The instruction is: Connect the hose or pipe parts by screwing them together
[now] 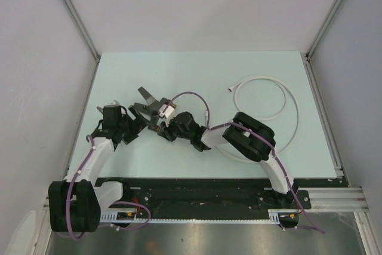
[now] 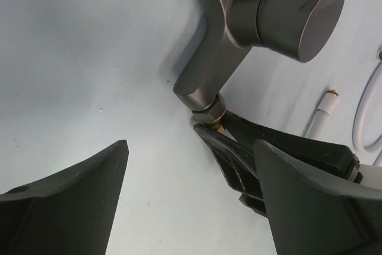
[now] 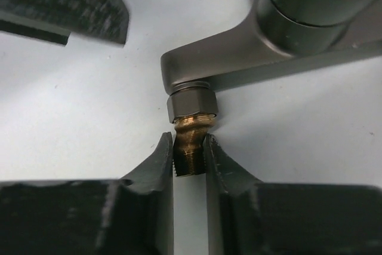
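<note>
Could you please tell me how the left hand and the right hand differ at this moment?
The left hand has its jaws spread wide, while the right hand has its jaws close together. The left hand holds nothing; the right hand pinches the brass threaded end of the tap fitting. Both are dark and gathered at that fitting.

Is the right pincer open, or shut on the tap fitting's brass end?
Shut on it: both fingers of the right pincer press against the brass threaded end of the tap fitting, no gap visible.
</note>
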